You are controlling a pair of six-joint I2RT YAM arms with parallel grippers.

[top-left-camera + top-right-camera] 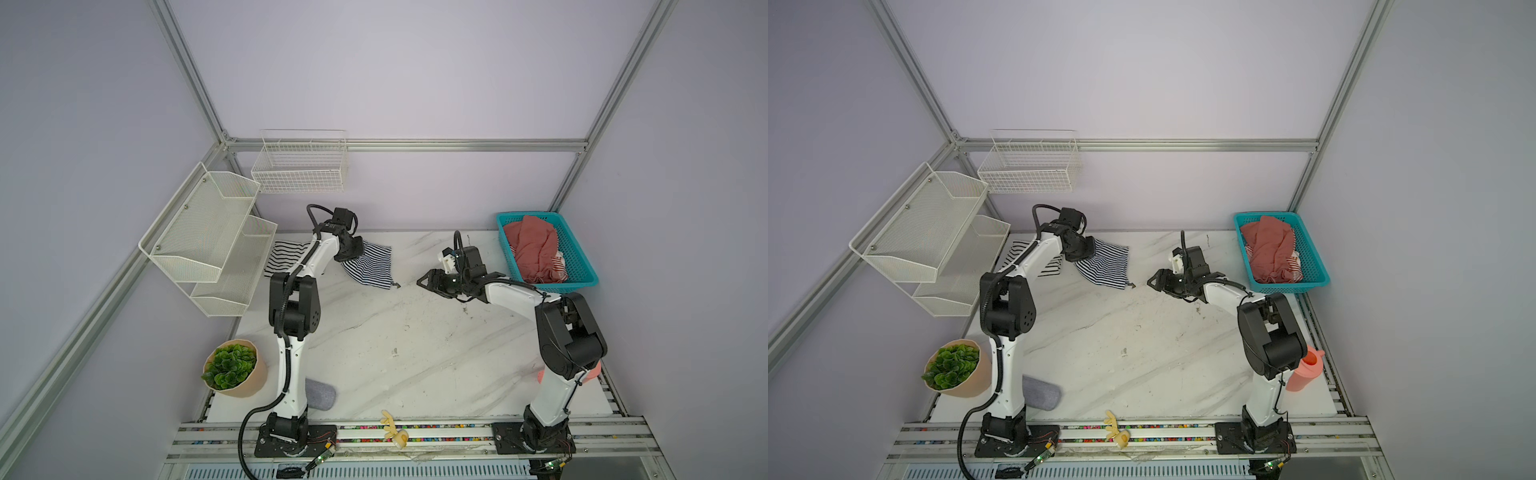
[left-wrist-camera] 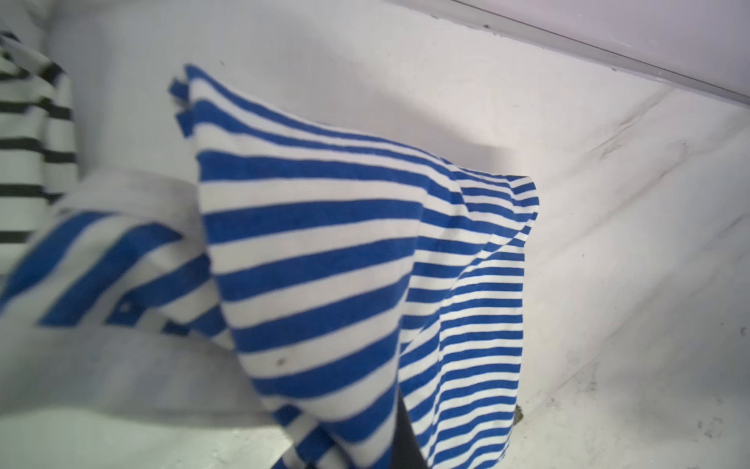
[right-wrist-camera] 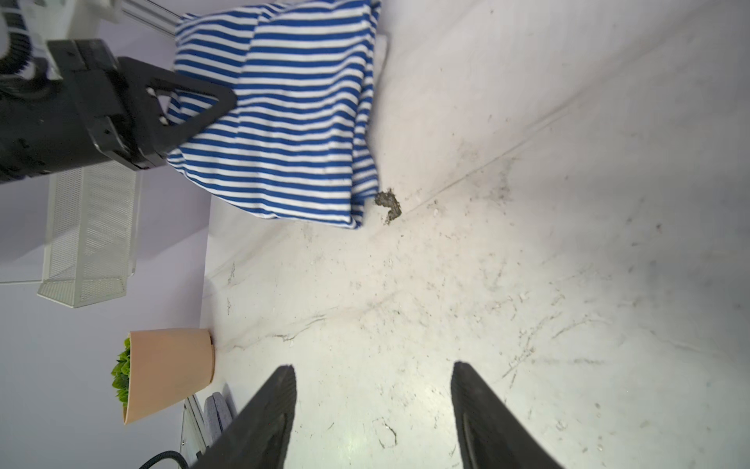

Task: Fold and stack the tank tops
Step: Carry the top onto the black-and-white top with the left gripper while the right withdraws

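Your bench, item by item:

- Left gripper [image 3: 222, 104] – jaws closed tight on an edge of the navy-striped tank top [image 1: 370, 266], far-left part of the table [image 1: 395, 353]. You see the cloth bunched at the fingertips in the right wrist view.
- Navy-striped tank top – folded over on itself and raised at the gripped end. It slopes down to the table, and its lowest corner sits just beside a small dark speck [image 3: 389, 205]. In the left wrist view it fills most of the picture, white trim showing along one edge.
- White tank top with black stripes [image 1: 286, 255] – lies flat on the table at the back left, partly hidden behind your left arm and just beside the navy one. Whether the two touch you cannot tell.
- Right gripper [image 3: 372, 365] – jaws spread wide with nothing between them, only bare tabletop. It hangs low over the table, near the navy top's lowest corner but apart from it, fingertips pointing toward that corner.
- Teal basket [image 1: 590, 283] – back right corner, holding crumpled red cloth [image 1: 536, 249].
- Potted plant [image 1: 232, 368] – front left, beside your left arm's base.
- Mesh shelf [image 1: 199, 232] and wire basket [image 1: 299, 166] – mounted on the walls at the back left.
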